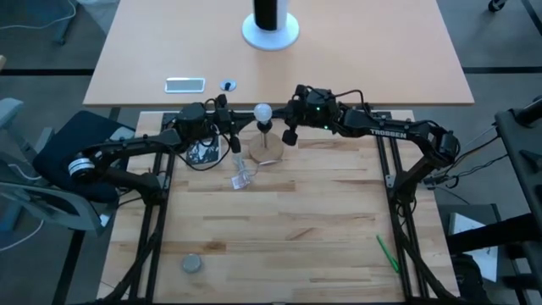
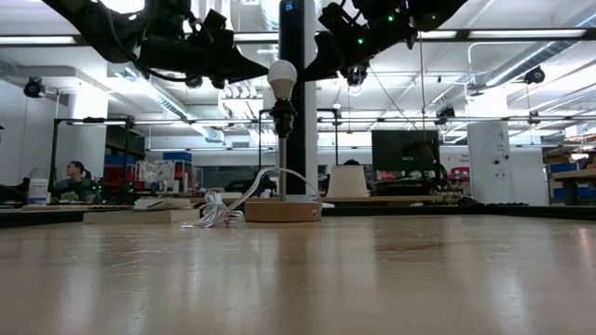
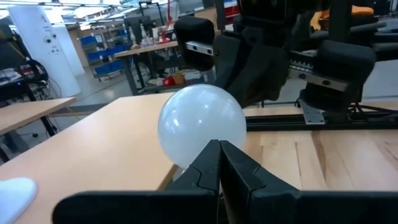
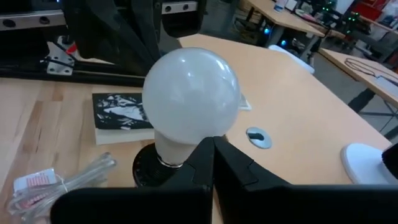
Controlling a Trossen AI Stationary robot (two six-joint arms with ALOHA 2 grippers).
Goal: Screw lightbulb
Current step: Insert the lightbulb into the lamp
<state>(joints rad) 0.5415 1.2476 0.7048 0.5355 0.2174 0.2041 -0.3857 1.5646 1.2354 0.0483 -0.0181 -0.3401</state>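
Lightbulb [image 1: 263, 111] upright in black socket [image 2: 282, 118] on wooden lamp base [image 1: 267, 151], far side of worktop [image 1: 296, 229]. Left claw [image 1: 227, 115] and right claw [image 1: 290, 114] flank bulb, both pinched closed, empty; contact unclear, probably none.

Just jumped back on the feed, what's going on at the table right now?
The lightbulb sits upright in the socket of a small lamp with a round wooden base. Both arms are drawn in close to it, the left end effector on one side and the right end effector on the other. Both are shut and empty; neither one grips the bulb. The lamp's cord lies coiled on the table beside it.
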